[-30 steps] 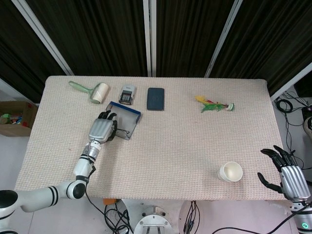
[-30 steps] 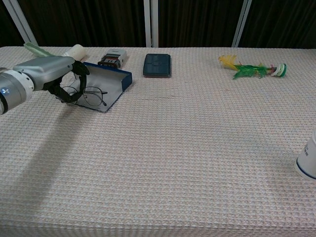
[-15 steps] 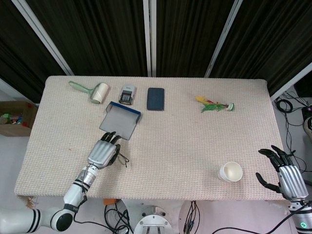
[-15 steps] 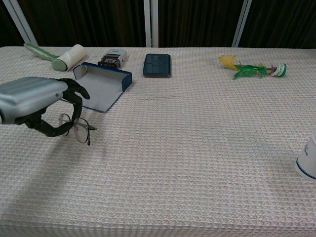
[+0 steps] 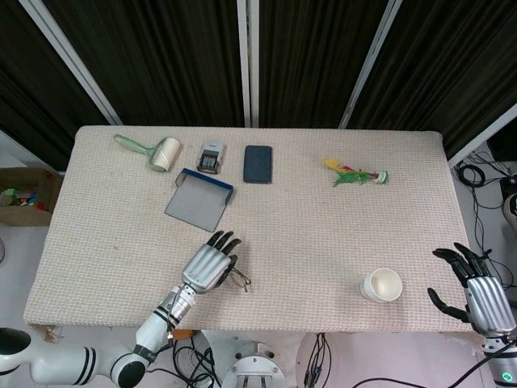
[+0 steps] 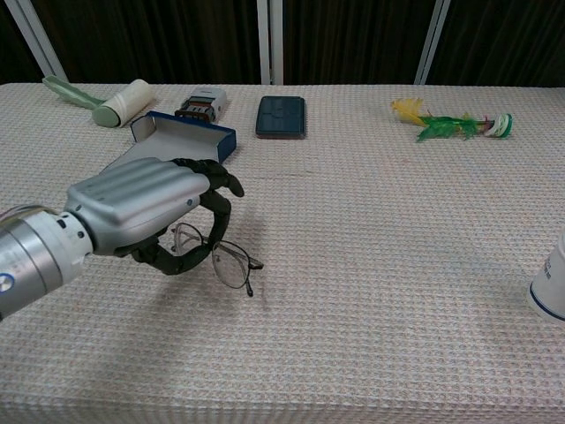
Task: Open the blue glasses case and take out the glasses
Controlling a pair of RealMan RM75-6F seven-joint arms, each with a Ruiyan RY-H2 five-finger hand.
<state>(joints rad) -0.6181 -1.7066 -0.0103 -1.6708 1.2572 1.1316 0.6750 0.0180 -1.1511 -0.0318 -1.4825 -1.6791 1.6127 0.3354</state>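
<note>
The blue glasses case [image 5: 199, 203] is lying open, lid up, beside the stamp [image 5: 211, 156]; the left hand [image 6: 146, 215] is pinching thin wire glasses [image 6: 221, 261] over bare cloth near the front edge; the right hand [image 5: 478, 295] is hanging spread off the table beside the paper cup [image 5: 381, 284].

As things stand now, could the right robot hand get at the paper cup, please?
Probably yes: the right robot hand is open and holds nothing, just beside the paper cup near the table's front edge, with only bare tablecloth between them.
</note>
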